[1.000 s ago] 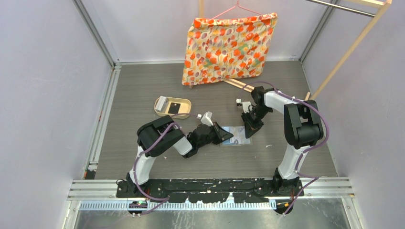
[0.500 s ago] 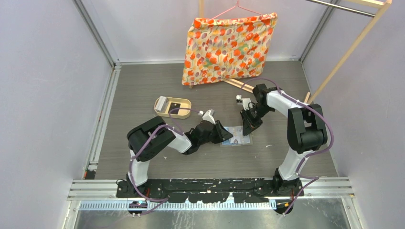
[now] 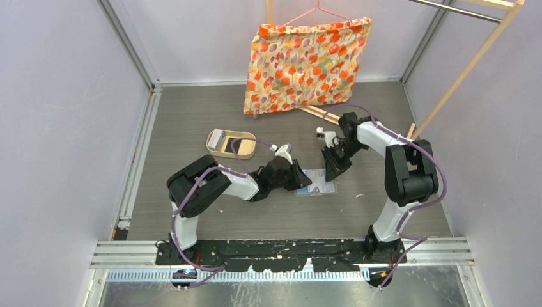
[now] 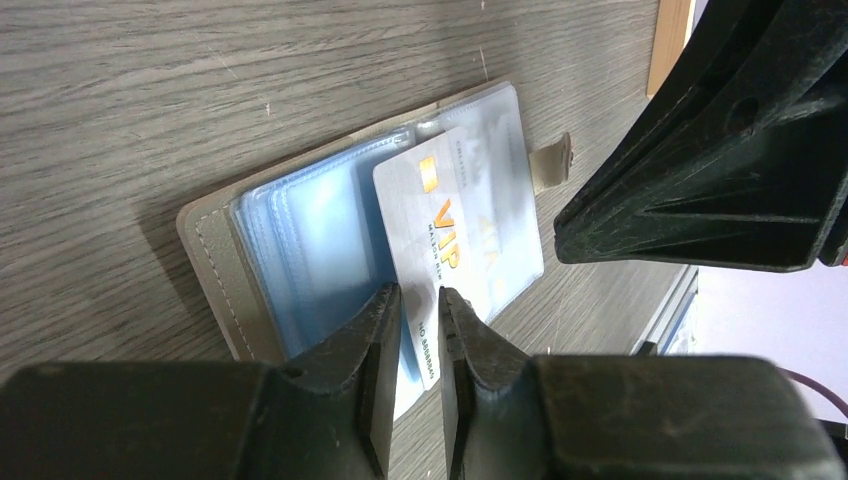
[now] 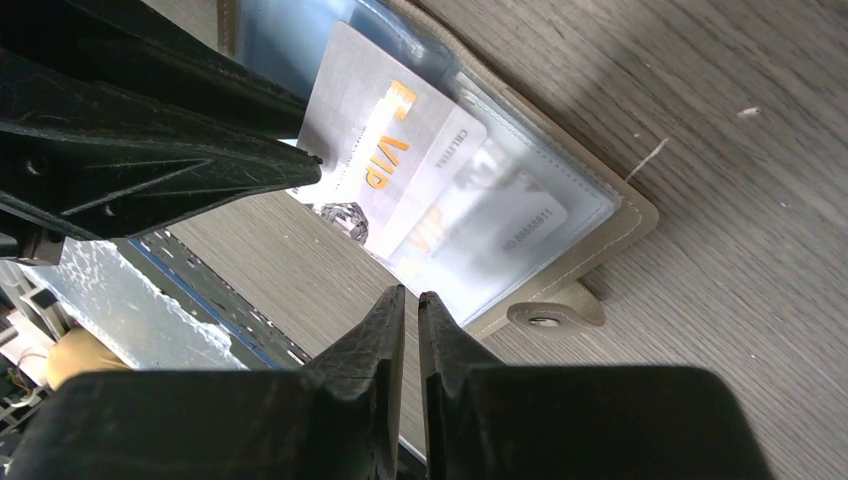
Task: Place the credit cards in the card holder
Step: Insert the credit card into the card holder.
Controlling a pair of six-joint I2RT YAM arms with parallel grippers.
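The grey card holder lies open on the table, its pale blue pockets facing up. A white VIP card sticks halfway out of a pocket, and another card sits fully inside the clear sleeve. My left gripper hovers over the VIP card's free end. Its jaws are narrowly open, and the card lies flat below the gap. My right gripper is shut and empty, just off the holder's edge near the snap tab. A black card rests in the tan tray.
A floral cloth hangs on a pink hanger at the back. A wooden frame leans at the right, with a wooden strip on the table below the cloth. The two grippers stand close together over the holder.
My left gripper's jaws have parted slightly and let go of the VIP card. The left elbow has swung left. The right gripper has risen a little.
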